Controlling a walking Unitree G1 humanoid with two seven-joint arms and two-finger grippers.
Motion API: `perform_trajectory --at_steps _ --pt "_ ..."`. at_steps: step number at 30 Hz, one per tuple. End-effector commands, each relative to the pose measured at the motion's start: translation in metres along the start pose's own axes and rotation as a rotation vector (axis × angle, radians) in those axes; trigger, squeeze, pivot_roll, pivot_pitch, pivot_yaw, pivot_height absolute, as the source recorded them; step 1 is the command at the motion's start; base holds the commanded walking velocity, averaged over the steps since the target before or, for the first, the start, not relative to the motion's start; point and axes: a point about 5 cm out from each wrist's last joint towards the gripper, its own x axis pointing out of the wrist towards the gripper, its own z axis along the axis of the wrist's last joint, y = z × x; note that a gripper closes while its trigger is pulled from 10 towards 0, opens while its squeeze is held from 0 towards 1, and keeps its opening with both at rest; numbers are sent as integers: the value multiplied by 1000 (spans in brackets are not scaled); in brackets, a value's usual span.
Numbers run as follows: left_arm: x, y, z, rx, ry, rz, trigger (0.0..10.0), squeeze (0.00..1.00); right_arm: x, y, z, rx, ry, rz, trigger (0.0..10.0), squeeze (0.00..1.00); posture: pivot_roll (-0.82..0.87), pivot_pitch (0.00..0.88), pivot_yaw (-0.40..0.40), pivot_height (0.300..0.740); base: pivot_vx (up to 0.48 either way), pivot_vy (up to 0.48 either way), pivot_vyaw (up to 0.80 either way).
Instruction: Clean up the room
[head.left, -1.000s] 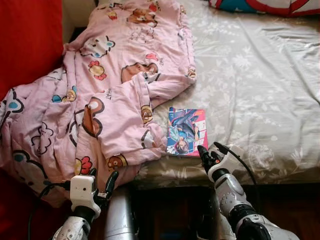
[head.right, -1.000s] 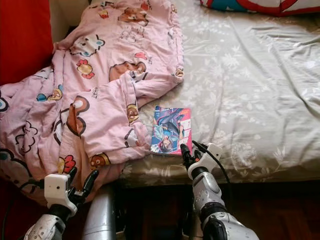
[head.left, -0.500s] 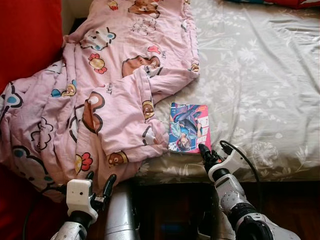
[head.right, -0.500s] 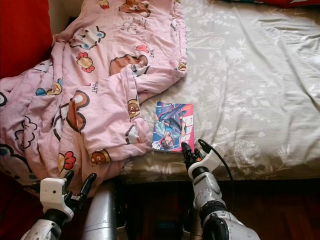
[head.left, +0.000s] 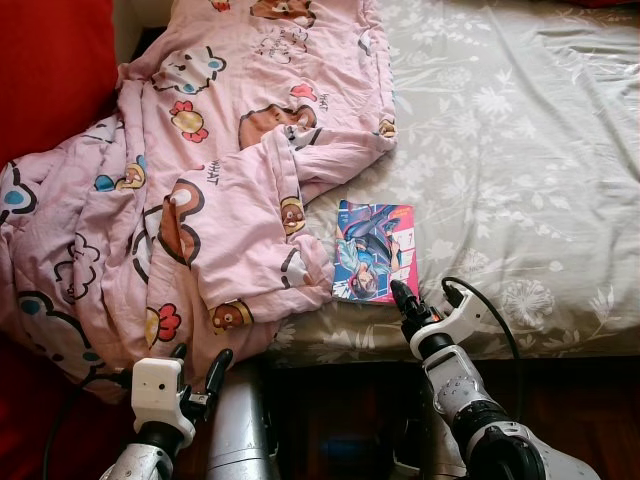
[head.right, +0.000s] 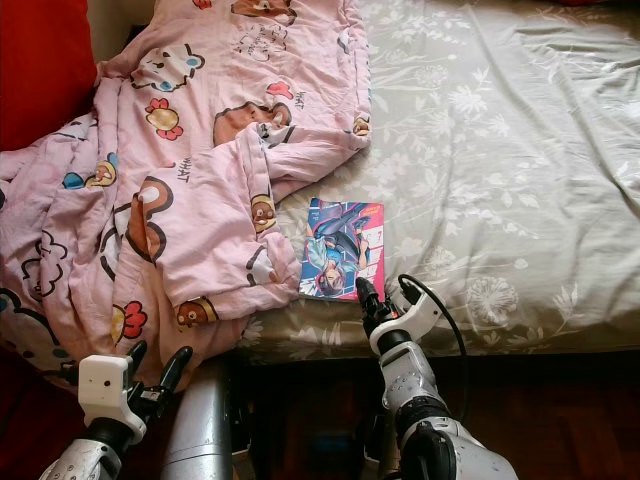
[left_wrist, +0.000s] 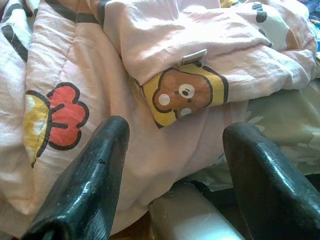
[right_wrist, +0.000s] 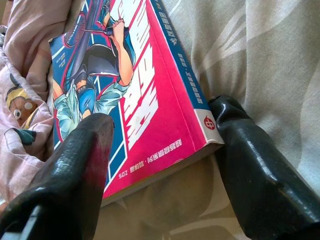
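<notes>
A manga book (head.left: 375, 250) with a blue and pink cover lies flat on the grey flowered bed sheet (head.left: 520, 150), close to the bed's near edge. My right gripper (head.left: 421, 298) is open at the book's near edge. In the right wrist view one finger (right_wrist: 75, 165) lies over the cover (right_wrist: 135, 95) and the other finger (right_wrist: 255, 165) rests on the sheet beside the spine. A crumpled pink cartoon blanket (head.left: 200, 150) covers the bed's left side and hangs over its edge. My left gripper (head.left: 200, 360) stands open, low in front of that hanging blanket (left_wrist: 165, 65).
A red surface (head.left: 50, 70) rises at the left behind the blanket. Below the bed's front edge the floor (head.left: 350, 420) is dark, and a silver part of my body (head.left: 240, 430) stands between the arms. The bed's right half is bare sheet.
My right gripper has crept forward, so its fingers now straddle the book's near corner. The view has shifted a little toward the bed's near edge. The left arm holds still.
</notes>
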Motion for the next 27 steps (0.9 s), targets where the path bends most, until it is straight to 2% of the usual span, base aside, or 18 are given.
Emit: perform_trajectory --at_steps 1,4,5,6,27 --pt "-6 2 -6 4 40 10 10000 0 -2 3 -23 43 85 1 10000 0 276 310 49 554 0 0 0" --pt "-6 1 -6 3 41 11 10000 0 -3 2 -22 54 77 -7 10000 0 275 312 47 554 0 0 0" --pt "-6 1 -6 2 42 11 10000 0 -3 2 -22 56 75 -6 4549 0 274 311 46 554 0 0 0" --pt "-6 1 -6 2 43 11 10000 0 -3 2 -21 57 73 -6 0 0 273 310 45 554 0 0 0" --pt "-2 -1 -9 1 49 11 10000 0 -1 5 -23 41 83 0 0 0 273 300 34 554 0 0 0"
